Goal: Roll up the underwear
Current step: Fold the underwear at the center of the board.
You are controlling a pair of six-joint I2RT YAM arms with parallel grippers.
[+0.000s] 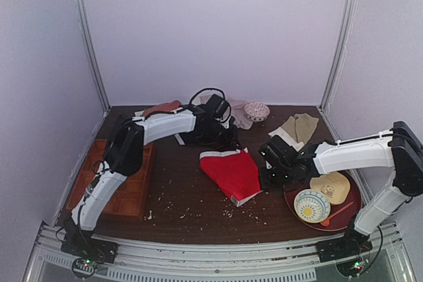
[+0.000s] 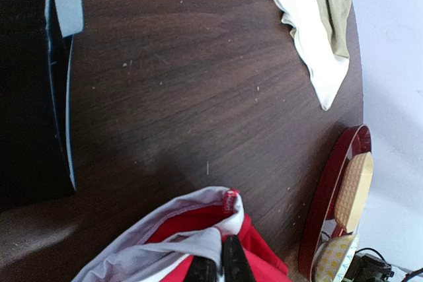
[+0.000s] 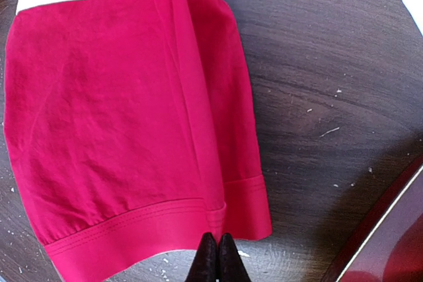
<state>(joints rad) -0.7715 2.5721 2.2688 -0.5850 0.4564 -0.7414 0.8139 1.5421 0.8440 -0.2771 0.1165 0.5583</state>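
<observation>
The red underwear [image 1: 230, 171] lies mid-table, its white waistband toward the back and its leg hems toward the front. My left gripper [image 1: 228, 142] is at the far edge, shut on the waistband, which it holds raised off the table in the left wrist view [image 2: 219, 263]; the red inside of the underwear [image 2: 192, 219] shows under the lifted band. My right gripper [image 1: 269, 177] is at the garment's right front side. In the right wrist view its shut fingertips [image 3: 217, 255] pinch the hem of the underwear [image 3: 119, 110], drawing the cloth up into a ridge.
A red plate [image 1: 344, 219] at the front right holds a patterned bowl [image 1: 312, 205] and a tan piece. A beige-and-white garment [image 1: 299, 127] lies at the back right, a small bowl [image 1: 256, 111] behind it. A wooden tray [image 1: 129, 183] sits at left. Crumbs dot the table.
</observation>
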